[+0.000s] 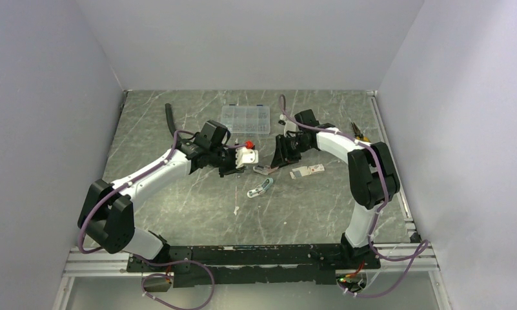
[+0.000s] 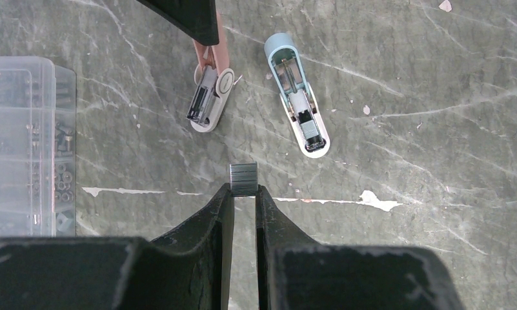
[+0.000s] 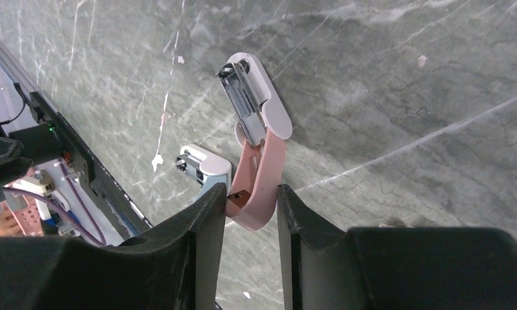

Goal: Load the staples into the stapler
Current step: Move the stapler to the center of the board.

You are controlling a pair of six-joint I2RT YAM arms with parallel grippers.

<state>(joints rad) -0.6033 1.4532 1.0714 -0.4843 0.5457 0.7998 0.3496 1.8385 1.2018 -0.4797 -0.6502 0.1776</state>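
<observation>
My left gripper (image 2: 243,188) is shut on a short silvery-grey strip of staples (image 2: 243,178) and holds it above the table, short of two opened mini staplers. The pink stapler (image 2: 210,97) lies open with its metal channel showing. The blue stapler (image 2: 298,111) lies open beside it. In the right wrist view my right gripper (image 3: 251,194) is shut on the raised pink lid of the pink stapler (image 3: 259,129), and the blue stapler (image 3: 204,169) lies behind it. In the top view both grippers, left (image 1: 236,166) and right (image 1: 278,165), meet at mid-table.
A clear compartment box (image 1: 246,118) stands at the back and also shows at the left of the left wrist view (image 2: 23,148). A small flat white carton with a red mark (image 1: 307,171) lies to the right of the staplers. Pliers (image 1: 359,132) lie at the far right. A black tube (image 1: 169,116) lies at the back left.
</observation>
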